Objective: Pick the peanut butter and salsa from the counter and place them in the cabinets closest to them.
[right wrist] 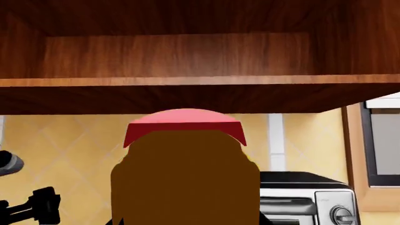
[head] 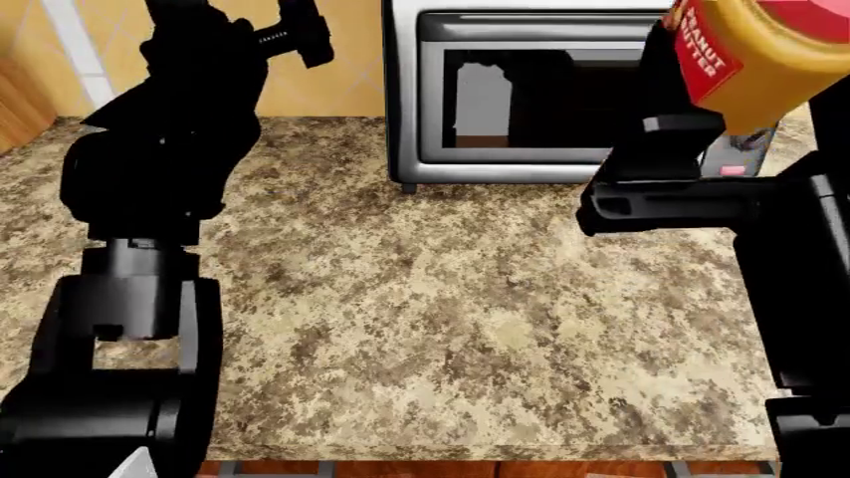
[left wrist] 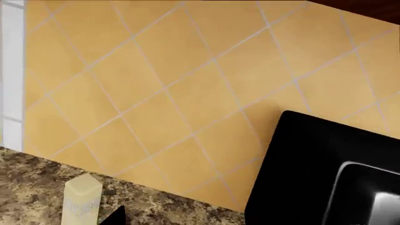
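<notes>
Peanut butter [right wrist: 185, 178] gripped in right end effector [head: 718, 129], just below cabinet [right wrist: 187, 96]; next, lifting onto its shelf.

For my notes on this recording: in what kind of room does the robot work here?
Most likely a kitchen: a speckled granite-look counter, a toaster oven standing on it against a tiled wall, and a wooden cabinet overhead.

Right end effector [head: 724, 95] raised high, clamped on a load; left arm [head: 159, 149] lifted.
</notes>
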`<state>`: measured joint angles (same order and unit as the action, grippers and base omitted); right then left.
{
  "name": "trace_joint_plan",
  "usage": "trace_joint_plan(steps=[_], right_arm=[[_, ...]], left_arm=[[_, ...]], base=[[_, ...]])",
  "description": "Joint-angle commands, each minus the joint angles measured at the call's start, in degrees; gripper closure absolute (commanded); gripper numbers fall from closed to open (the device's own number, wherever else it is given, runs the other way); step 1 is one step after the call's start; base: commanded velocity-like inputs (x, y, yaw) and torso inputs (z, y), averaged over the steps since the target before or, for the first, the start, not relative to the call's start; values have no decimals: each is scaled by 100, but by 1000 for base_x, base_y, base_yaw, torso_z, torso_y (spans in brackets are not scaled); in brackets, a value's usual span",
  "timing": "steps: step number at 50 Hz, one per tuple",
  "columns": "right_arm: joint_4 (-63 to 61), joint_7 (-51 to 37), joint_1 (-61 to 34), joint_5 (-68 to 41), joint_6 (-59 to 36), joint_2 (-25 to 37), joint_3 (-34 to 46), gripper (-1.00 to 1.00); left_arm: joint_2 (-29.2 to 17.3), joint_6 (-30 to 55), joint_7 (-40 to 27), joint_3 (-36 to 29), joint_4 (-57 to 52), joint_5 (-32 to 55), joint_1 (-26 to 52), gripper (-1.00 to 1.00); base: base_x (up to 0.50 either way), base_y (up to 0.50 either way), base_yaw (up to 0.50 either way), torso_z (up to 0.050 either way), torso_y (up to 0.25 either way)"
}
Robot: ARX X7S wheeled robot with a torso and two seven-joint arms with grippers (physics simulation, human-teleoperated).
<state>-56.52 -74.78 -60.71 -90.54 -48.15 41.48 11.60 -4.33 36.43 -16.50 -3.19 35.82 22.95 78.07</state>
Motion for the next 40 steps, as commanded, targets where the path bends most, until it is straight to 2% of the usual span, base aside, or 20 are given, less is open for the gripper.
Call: trace_joint_plan(steps=[1,8,14,20,25,30,35,40], right_arm=[[440,-667,-1992,-1168,-65,257,426,100],[885,-686,-2985,-1527,-180,272,507,100],[1238,-589,-3615,-1618,-322,159,642,100],[1433,-451,-3857,-1503,-454,-17,813,100],[1588,-291,-3945,-1358,-501,-119,869,100],[1683,-208,-4042,-1286,-536,-207,930,100],[1762,-193,-4180,-1291,-588,-269,1009,100],[1846,-130,-4197,-1256,-615,-276,1045,100]], left_arm=[[230,-1524,337,78,3915,-805,1181,-100],[258,-1447,445,651,3916,-1454,1101,-100],[369,-1606,791,617,3916,-1981,942,-100],[410,-1782,757,938,3916,-1990,751,-100],[430,-2208,503,381,3917,-1459,433,-100],[429,-2394,491,344,3917,-1291,288,-100],[419,-2429,549,826,3917,-1575,257,-100],[415,-2457,721,1215,3917,-1723,279,-100]], base=[[0,0,0,0,0],[0,0,0,0,0],[0,0,0,0,0],[0,0,0,0,0],[0,0,0,0,0],[0,0,0,0,0],[49,0,0,0,0],[482,0,0,0,0]])
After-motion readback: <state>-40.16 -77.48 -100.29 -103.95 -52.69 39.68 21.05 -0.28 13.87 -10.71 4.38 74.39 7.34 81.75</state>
